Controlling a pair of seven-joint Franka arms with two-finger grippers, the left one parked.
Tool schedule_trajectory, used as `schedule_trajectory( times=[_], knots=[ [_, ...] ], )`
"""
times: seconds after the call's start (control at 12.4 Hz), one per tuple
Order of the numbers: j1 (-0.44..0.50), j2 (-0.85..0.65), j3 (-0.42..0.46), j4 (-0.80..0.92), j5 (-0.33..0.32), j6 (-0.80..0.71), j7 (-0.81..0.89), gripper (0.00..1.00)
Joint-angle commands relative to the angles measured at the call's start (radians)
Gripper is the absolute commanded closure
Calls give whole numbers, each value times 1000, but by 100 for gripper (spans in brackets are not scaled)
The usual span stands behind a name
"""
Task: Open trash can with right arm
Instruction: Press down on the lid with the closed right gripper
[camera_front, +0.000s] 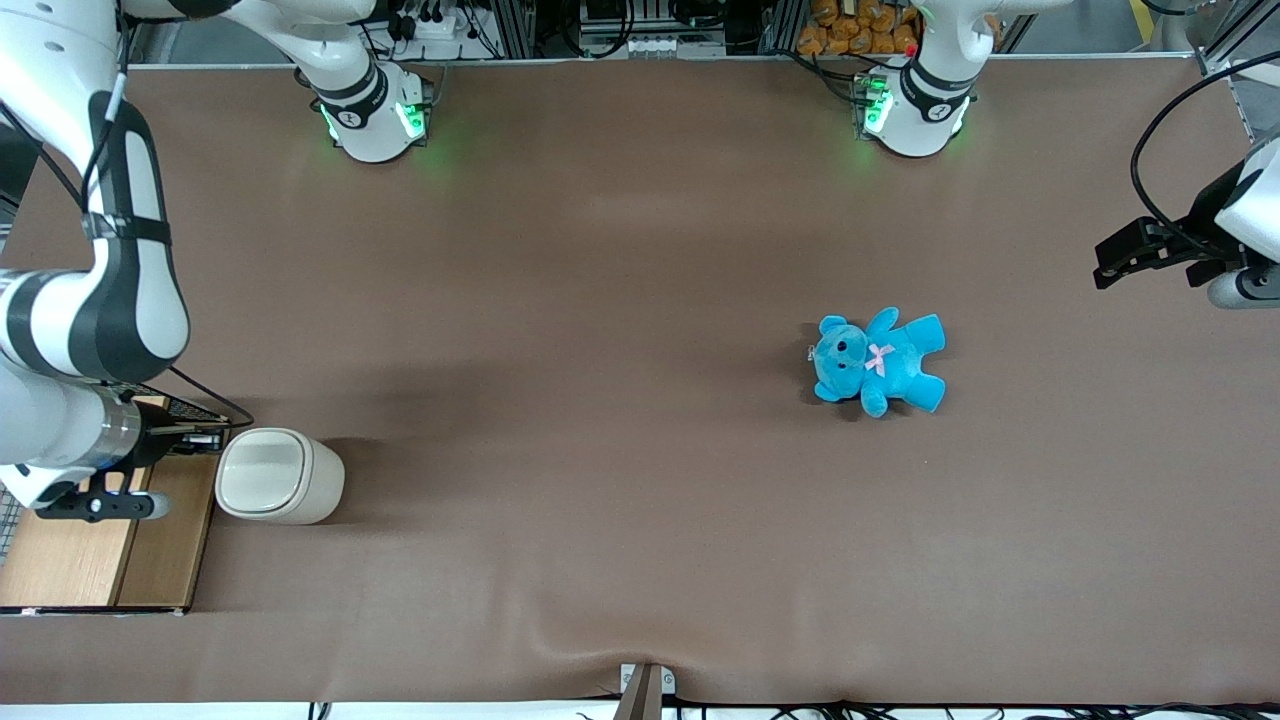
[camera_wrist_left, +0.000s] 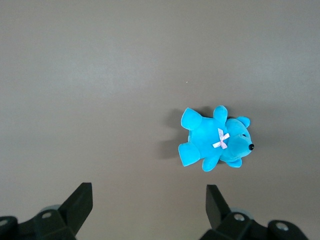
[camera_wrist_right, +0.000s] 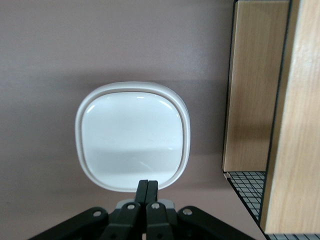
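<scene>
The cream-beige trash can (camera_front: 280, 476) stands on the brown table at the working arm's end, its flat white swing lid (camera_front: 255, 471) closed. In the right wrist view the trash can (camera_wrist_right: 132, 135) shows from above, lid (camera_wrist_right: 132, 132) flat and shut. My right gripper (camera_front: 205, 437) is beside the can's rim, over the edge of the wooden box. Its two black fingers are pressed together and empty, with the tips (camera_wrist_right: 147, 183) at the lid's edge.
A wooden box with wire mesh (camera_front: 100, 545) lies right beside the trash can, under the right arm; it also shows in the right wrist view (camera_wrist_right: 265, 115). A blue teddy bear (camera_front: 877, 361) lies toward the parked arm's end of the table.
</scene>
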Motion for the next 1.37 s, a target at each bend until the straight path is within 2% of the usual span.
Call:
schedule_trajectory(
  times=[0.0, 0.89, 1.29],
  knots=[
    [-12, 39, 7, 26, -6, 4, -14, 100],
    [-19, 126, 7, -3, -2, 70, -5, 100],
    [-7, 33, 5, 1, -2, 1, -2, 100]
  ],
)
